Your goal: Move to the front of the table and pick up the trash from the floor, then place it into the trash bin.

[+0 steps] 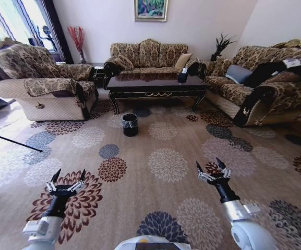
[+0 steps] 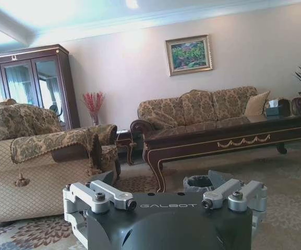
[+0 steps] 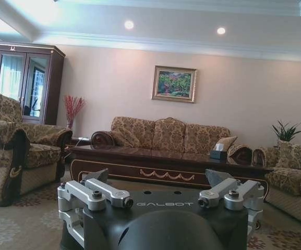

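Robot stands well back from the table (image 1: 158, 83), both arms held forward low over the floor (image 1: 155, 156). Left gripper (image 1: 65, 177) hovers above a brown flower medallion on the carpet, fingers spread wide, holding nothing. Right gripper (image 1: 211, 165) is at about the same height on the other side, also splayed apart and empty. Table sits far ahead in front of the middle sofa (image 1: 147, 54), dark glossy top, gold ornament on the apron; a tissue box (image 1: 182, 76) stands near its right end. Trash bin (image 1: 130, 124), black with a clear liner over the rim, stands on the carpet just in front of the table's left half, apart from it. In the left wrist view the bin (image 2: 198, 183) peeks over the gripper body, below the table (image 2: 228, 136) corner. Right wrist view looks straight at the table (image 3: 160, 164) front. Trash on the floor is too small to make out for sure from here. Armchair (image 1: 43, 83) at left, second sofa (image 1: 265, 86) at right, framed painting (image 1: 151, 9) on the far wall
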Controlling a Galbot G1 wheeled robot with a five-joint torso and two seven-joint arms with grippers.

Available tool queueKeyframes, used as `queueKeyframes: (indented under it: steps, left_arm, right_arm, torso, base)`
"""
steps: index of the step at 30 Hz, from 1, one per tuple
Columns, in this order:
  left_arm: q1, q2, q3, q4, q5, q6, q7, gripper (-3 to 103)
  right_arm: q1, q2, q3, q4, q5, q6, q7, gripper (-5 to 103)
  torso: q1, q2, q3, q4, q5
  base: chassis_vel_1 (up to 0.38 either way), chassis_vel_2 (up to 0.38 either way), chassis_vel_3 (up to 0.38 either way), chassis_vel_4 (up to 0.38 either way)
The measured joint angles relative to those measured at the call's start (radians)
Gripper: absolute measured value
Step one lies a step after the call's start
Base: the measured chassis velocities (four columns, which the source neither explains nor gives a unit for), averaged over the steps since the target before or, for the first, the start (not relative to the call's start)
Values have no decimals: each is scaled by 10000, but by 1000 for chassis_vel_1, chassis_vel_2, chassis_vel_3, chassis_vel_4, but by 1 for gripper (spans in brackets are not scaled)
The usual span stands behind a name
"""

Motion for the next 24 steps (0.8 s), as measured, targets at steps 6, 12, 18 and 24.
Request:
queueKeyframes:
  steps: [6,12,18,24]
  left_arm:
    - [0,0,0,0,0,0,0,100]
    - [0,0,0,0,0,0,0,100]
    - [0,0,0,0,0,0,0,100]
    - [0,0,0,0,0,0,0,100]
  right_arm:
    - [0,0,0,0,0,0,0,100]
    - [0,0,0,0,0,0,0,100]
    - [0,0,0,0,0,0,0,100]
    - [0,0,0,0,0,1,0,100]
  torso:
    - [88,221,129,0,0]
    - [193,480,282,0,0]
    - [299,756,450,0,0]
    - [380,973,589,0,0]
  base:
    - [0,0,0,0]
    - [0,0,0,0]
    - [0,0,0,0]
    - [0,0,0,0]
